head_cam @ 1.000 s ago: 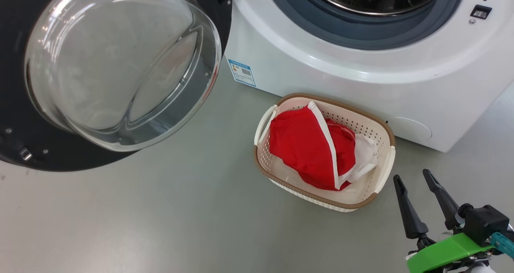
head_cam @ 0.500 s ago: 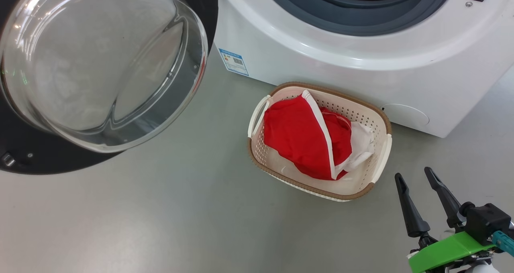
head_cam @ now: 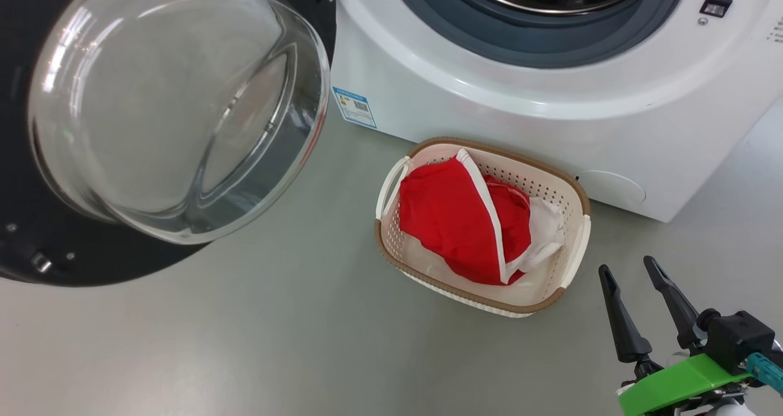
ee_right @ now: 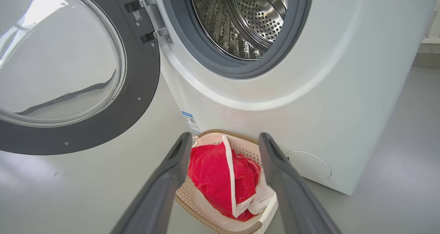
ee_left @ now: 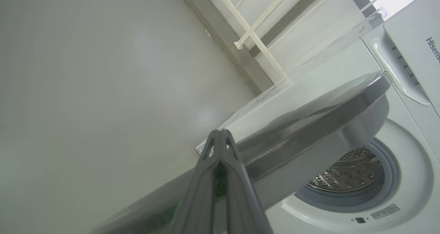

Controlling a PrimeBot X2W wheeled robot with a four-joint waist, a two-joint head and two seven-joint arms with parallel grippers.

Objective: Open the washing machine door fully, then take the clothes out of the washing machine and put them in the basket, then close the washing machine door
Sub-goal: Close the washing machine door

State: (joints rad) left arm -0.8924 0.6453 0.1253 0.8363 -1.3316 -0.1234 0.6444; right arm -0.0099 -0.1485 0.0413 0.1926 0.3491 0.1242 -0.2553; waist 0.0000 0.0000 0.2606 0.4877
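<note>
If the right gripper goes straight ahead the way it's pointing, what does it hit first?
Likely the basket of red clothes, framed between the fingers of the open right gripper. Depth is unclear; passing above it, it would meet the washing machine front.

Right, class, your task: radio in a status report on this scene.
Left gripper shut, near door. Right gripper open, empty. Clothes in basket; door open. Door's path looks free.
</note>
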